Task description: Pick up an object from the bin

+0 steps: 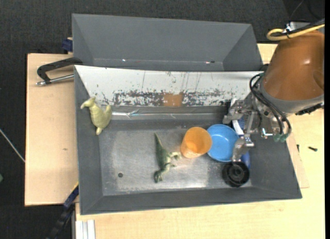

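Observation:
My gripper (243, 141) hangs at the right side of the bin, just over the right rim of a blue bowl (221, 142) that sits open side up. Against that bowl's left side leans an orange cup (196, 142), tipped over. Directly below the gripper, in the bin's front right corner, sits a black round ring-shaped part (235, 174), with a small blue piece (245, 159) showing just above it. Nothing can be seen held in the gripper.
A dark green toy dinosaur (163, 159) lies in the middle of the bin floor, left of the orange cup. A pale yellow-green toy dinosaur (98, 115) rests against the left wall near the back. The arm's orange cover rises at the right.

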`<state>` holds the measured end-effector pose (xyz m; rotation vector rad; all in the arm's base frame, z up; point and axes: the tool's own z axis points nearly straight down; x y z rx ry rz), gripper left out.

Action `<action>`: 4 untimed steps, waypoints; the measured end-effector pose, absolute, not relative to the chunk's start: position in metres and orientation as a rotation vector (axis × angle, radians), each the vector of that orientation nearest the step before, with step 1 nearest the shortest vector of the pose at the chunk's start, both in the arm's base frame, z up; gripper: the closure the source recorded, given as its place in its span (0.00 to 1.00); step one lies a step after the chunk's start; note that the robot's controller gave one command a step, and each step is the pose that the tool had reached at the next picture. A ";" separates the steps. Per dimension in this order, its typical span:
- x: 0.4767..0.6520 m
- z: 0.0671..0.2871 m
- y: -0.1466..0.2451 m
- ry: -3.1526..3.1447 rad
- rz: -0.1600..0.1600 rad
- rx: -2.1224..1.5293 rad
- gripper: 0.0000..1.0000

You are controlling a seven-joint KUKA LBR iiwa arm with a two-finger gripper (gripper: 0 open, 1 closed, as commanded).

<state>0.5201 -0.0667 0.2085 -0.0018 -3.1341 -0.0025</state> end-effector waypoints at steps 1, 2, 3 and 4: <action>0.554 0.119 -0.070 -3.133 -0.003 -0.129 0.00; 0.541 0.075 -0.091 -3.076 -0.007 -0.633 0.00; 0.539 0.076 -0.089 -3.064 -0.011 -0.626 1.00; 0.540 0.202 -0.088 -3.101 -0.002 -0.586 1.00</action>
